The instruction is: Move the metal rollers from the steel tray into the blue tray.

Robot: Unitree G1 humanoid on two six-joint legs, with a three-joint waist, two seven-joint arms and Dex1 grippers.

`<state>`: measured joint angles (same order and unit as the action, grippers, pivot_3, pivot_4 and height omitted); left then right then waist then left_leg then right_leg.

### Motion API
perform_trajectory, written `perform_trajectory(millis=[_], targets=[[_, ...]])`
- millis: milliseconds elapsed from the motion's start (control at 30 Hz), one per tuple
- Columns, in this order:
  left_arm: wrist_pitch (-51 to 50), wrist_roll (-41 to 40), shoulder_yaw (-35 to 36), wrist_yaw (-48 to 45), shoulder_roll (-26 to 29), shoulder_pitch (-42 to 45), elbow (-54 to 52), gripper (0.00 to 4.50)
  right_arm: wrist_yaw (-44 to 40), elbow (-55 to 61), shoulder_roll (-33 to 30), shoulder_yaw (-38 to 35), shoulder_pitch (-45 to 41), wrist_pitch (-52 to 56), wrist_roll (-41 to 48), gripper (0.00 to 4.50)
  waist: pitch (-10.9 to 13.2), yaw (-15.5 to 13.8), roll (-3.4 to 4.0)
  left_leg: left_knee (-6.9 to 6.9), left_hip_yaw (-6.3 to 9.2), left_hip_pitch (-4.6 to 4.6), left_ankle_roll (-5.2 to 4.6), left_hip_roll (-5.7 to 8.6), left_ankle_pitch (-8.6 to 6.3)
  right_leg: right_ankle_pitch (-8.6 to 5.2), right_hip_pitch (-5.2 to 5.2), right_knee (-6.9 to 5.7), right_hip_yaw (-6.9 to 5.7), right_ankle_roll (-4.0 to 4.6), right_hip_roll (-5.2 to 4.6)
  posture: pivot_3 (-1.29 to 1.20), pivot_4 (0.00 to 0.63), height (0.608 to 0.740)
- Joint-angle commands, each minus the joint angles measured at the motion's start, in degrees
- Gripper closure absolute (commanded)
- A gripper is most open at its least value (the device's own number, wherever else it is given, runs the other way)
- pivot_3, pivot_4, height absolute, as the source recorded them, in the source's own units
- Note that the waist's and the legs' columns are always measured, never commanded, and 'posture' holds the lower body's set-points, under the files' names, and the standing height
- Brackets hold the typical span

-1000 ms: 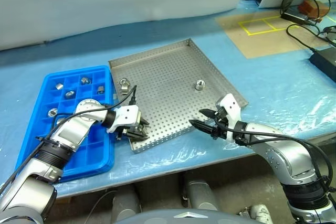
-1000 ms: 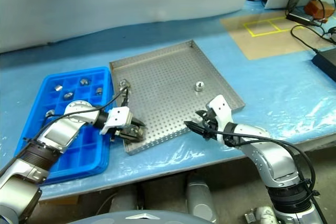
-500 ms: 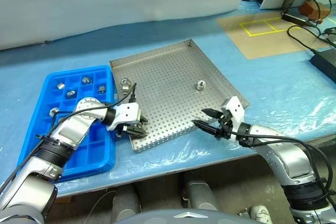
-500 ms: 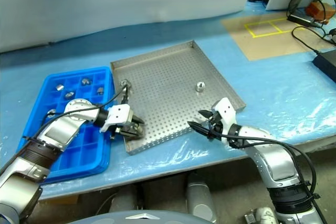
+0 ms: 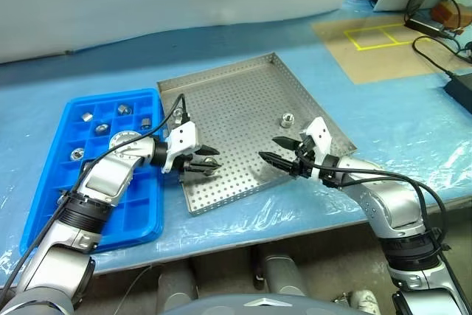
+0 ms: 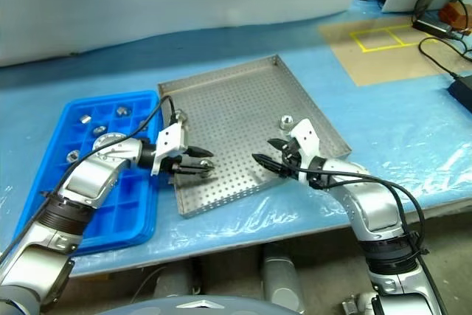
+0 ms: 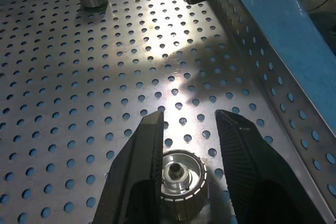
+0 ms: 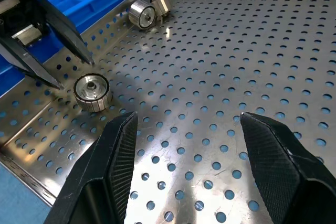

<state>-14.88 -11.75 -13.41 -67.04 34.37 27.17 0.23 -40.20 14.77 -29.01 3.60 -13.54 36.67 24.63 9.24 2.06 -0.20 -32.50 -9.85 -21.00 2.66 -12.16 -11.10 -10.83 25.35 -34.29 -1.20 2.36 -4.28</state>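
One metal roller (image 7: 181, 184) is lying flat on the steel tray (image 5: 236, 101), just beneath the left claw (image 7: 187, 115). That claw's fingers are standing a little apart, clamping nothing. The right claw (image 8: 186, 116) is facing it across the perforated floor, fingers spread wide and empty, the roller lying between the two claws. A second roller (image 5: 287, 118) is resting just beyond the right claw. A third (image 8: 142, 13) is sitting by the tray's rim behind the left claw. The blue tray (image 5: 133, 212) is lying beside the left arm, with several rollers (image 5: 102, 129) sitting in its far compartments.
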Motion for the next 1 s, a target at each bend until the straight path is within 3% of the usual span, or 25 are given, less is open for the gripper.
perform_trajectory(millis=[33, 167, 300, 467, 633, 1000], targets=[[-1.03, 0.11, 1.04, 0.65, 1.49, 0.21, -3.70, 2.86, 0.08, 2.36, 0.38, 0.47, -0.72, 0.20, 0.30, 1.24, 0.00, -0.34, 0.00, -0.01, 0.00, 0.01, 0.00, -0.01, 0.00, 0.00, -0.01, -0.01, 0.00, 0.00, 0.00, -0.23, 0.150, 0.740], [-4.71, -2.96, 3.49, 1.01, 1.48, 2.37, -4.61, 2.86, 0.29, 4.00, 0.25, 0.75, -0.86, 1.76, 0.85, 1.24, 0.00, -0.88, 0.00, -0.05, 0.00, 0.07, 0.02, 0.00, 0.01, 0.00, -0.04, -0.08, 0.01, 0.00, -0.01, -0.23, 0.150, 0.740], [-6.29, -5.63, 4.35, -1.46, 2.53, 3.59, -4.56, 1.63, 2.58, 5.84, 1.56, 1.66, -3.52, 5.34, 1.18, 1.24, 0.00, -1.20, 0.00, -0.09, -0.02, 0.12, 0.05, 0.00, 0.02, 0.00, -0.03, -0.19, 0.04, 0.00, 0.00, -0.23, 0.150, 0.740], [-2.35, -1.01, 1.21, -2.27, 4.05, 2.98, -1.40, 0.01, 3.87, 5.91, 2.74, 2.13, -4.89, 7.00, 0.75, 1.24, 0.00, -1.32, 0.00, -0.08, -0.03, 0.16, 0.09, 0.00, 0.04, 0.00, -0.03, -0.24, 0.07, 0.00, 0.00, -0.24, 0.150, 0.740], [-1.57, 0.72, -0.90, -3.24, 4.42, 2.55, -0.98, 0.01, 5.08, 7.30, 2.96, 2.16, -4.40, 8.00, 0.67, 1.24, 0.00, -1.31, 0.00, -0.08, -0.03, 0.14, 0.09, 0.01, 0.04, 0.00, -0.03, -0.21, 0.07, -0.01, -0.01, -0.25, 0.150, 0.740], [4.21, 7.95, -5.35, -2.92, 1.69, 5.13, 10.78, 0.01, 5.55, 7.84, 2.34, 1.63, -2.30, 7.08, 0.05, 1.24, 0.00, -1.29, 0.00, -0.12, -0.03, 0.14, 0.10, 0.00, 0.05, 0.00, -0.03, -0.25, 0.08, -0.01, 0.00, -0.27, 0.150, 0.740]])
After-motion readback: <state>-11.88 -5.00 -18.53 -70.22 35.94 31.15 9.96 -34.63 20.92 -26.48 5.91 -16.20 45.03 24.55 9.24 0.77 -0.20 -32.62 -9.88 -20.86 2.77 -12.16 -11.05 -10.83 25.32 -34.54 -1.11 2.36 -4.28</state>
